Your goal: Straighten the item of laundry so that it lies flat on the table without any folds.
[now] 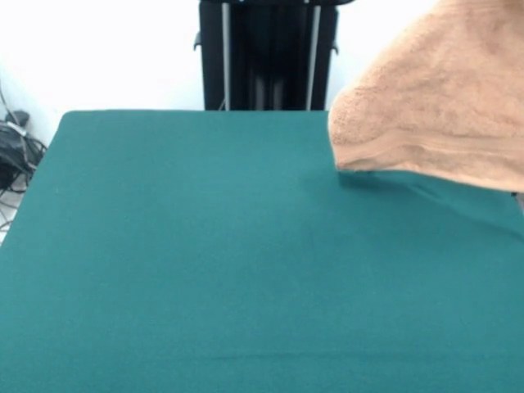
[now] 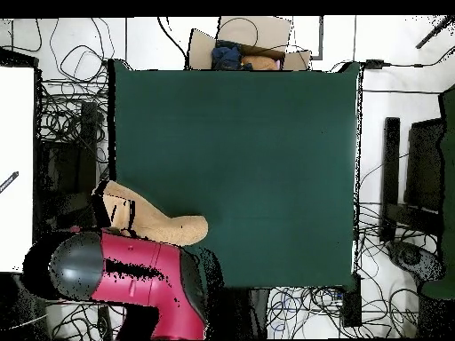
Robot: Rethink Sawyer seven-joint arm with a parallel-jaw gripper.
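The item of laundry point(image 1: 434, 98), a peach-orange terry towel, hangs bunched at the front view's upper right. Its top runs out of the picture, and its lower edge reaches the green table point(image 1: 205, 262) near the far right corner, where it casts a shadow. From overhead the towel point(image 2: 164, 224) is a rumpled mound at the table's point(image 2: 240, 160) lower left corner, partly over the edge. The red arm point(image 2: 133, 275) reaches in from below. The gripper point(image 2: 117, 211) shows only as a dark shape against the towel's left end. The front view does not show it.
In the overhead view a cardboard box point(image 2: 249, 44) with cloth items sits beyond the table's top edge. Cables point(image 2: 71, 115) cover the floor on every side, and a white panel point(image 2: 18, 169) stands at the left. Cables point(image 1: 12, 151) also lie at the front view's left.
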